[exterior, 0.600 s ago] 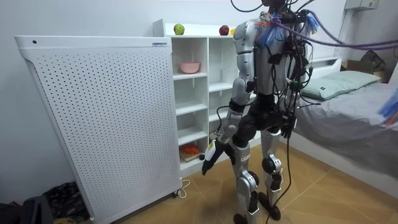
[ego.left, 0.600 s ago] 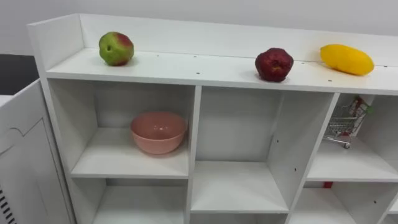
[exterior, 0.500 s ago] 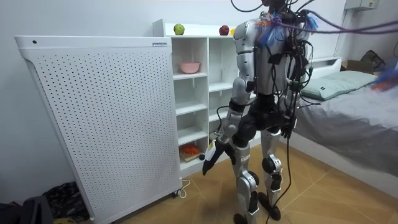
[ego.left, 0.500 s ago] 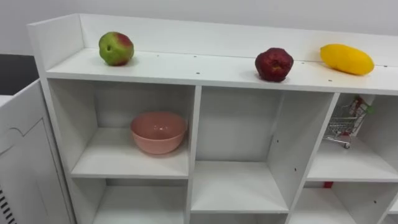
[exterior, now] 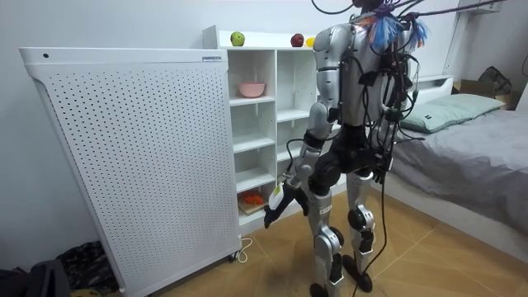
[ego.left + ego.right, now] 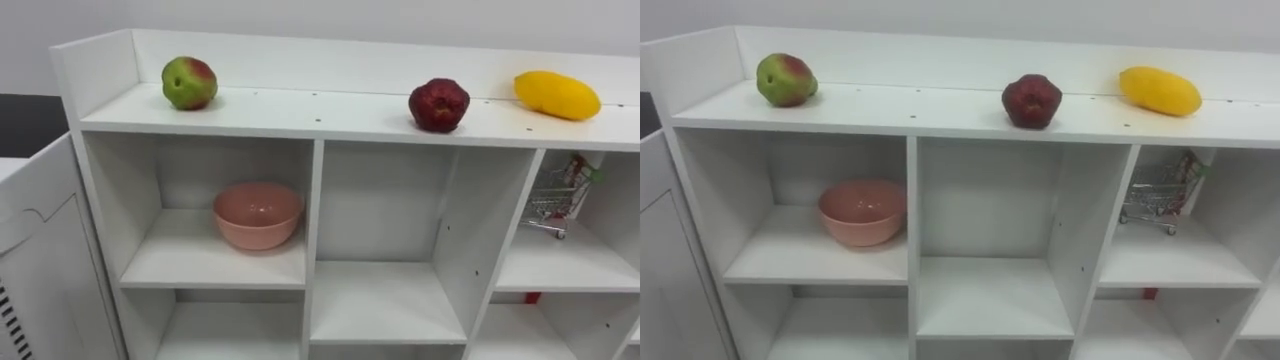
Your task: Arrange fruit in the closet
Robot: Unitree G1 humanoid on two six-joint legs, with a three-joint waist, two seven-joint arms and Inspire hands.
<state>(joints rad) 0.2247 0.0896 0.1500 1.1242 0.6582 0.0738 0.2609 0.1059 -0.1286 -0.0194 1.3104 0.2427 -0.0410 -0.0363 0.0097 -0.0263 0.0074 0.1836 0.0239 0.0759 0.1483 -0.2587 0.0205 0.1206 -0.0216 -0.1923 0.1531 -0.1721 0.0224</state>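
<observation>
On the closet top, the apple looks light, smooth and firm; we would cup its middle. Our left hand hangs with fingers loose, holding nothing.

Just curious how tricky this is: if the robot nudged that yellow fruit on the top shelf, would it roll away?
Probably not far: the yellow fruit is oblong and lies on its long side, so it should wobble rather than run like a ball. Its smooth-looking skin may slip in a grasp. The raised back edge would likely stop it behind.
</observation>
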